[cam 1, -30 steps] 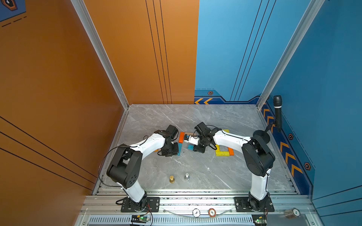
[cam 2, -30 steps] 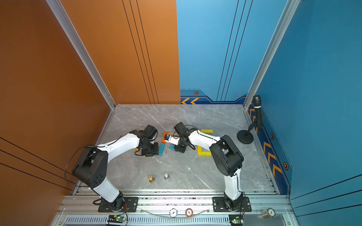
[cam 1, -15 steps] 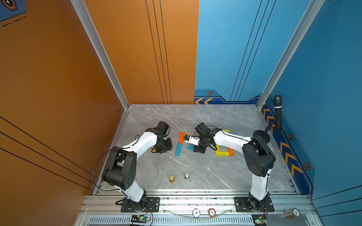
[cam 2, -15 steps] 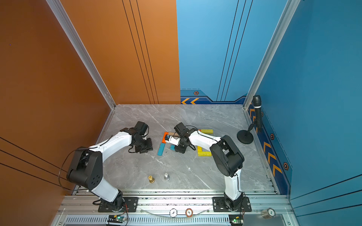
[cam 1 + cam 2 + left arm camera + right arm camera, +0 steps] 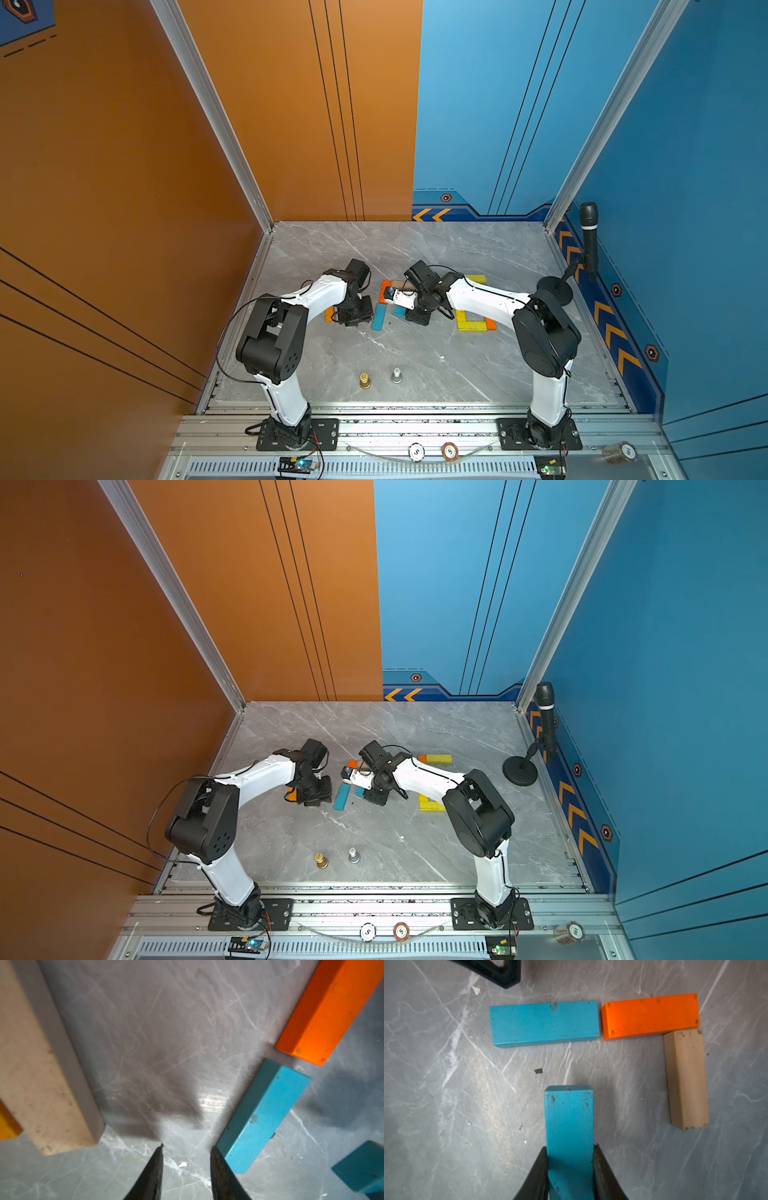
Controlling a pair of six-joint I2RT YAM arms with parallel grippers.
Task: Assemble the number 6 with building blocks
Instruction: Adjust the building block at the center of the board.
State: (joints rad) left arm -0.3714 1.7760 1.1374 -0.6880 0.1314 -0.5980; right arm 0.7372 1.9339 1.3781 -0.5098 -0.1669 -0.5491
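Currently right gripper (image 5: 570,1147) clamps a scuffed teal-blue rectangular wooden plank (image 5: 569,1113). Left gripper (image 5: 187,1146) narrowly parted, empty, over veined grey marble tabletop (image 5: 166,1022).

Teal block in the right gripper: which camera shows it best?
Right wrist view: the teal block fills the centre, its sides clamped by the right gripper. In both top views it is a small, partly hidden sliver. The left wrist view shows only a teal corner, likely the same block.
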